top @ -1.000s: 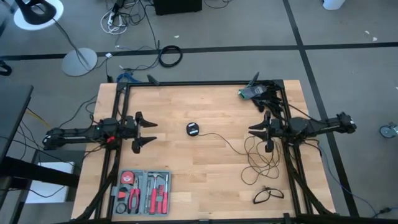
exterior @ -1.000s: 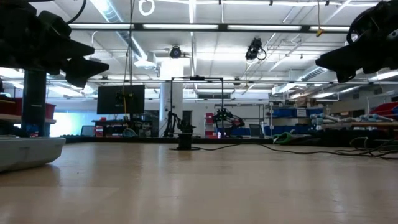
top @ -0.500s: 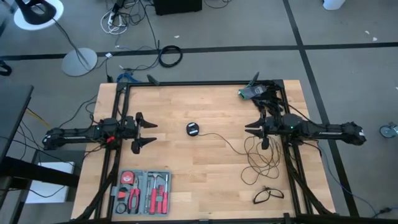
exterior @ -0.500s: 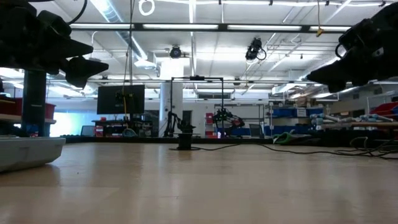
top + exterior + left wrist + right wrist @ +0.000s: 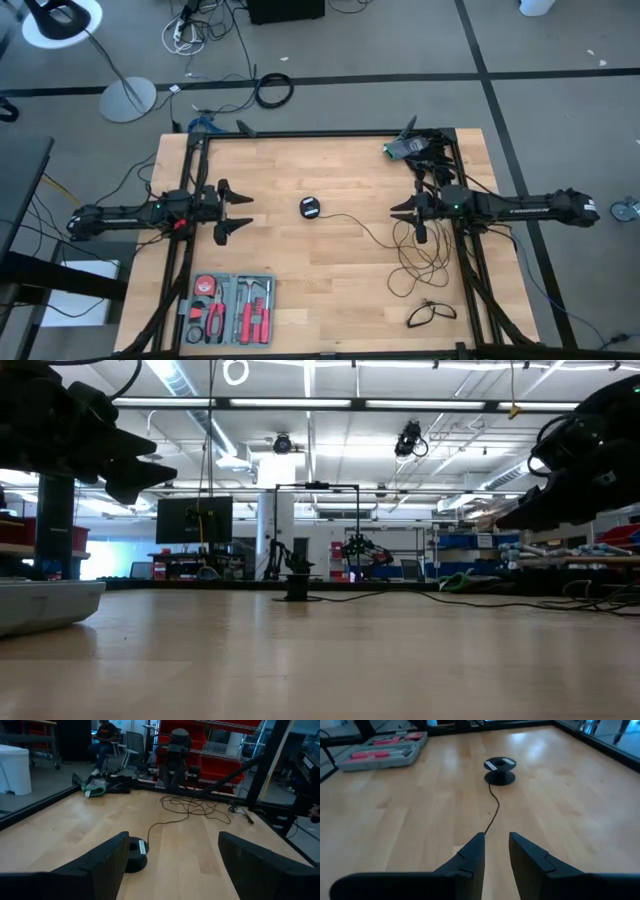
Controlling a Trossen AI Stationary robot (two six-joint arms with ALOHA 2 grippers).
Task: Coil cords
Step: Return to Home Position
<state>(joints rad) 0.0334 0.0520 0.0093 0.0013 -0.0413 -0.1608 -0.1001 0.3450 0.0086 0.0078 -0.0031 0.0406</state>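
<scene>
The long cord (image 5: 355, 222) lies loose on the tabletop (image 5: 320, 285). It runs from its round black disc (image 5: 310, 208), at the centre of the high view, rightward into a slack tangle under the right arm. The short cord (image 5: 431, 313) sits looped at lower right. The left gripper (image 5: 246, 212) hovers at mid-left, fingers spread wide and empty. The right gripper (image 5: 496, 836) hovers at mid-right, fingers parted by a narrow gap, grasping nothing.
</scene>
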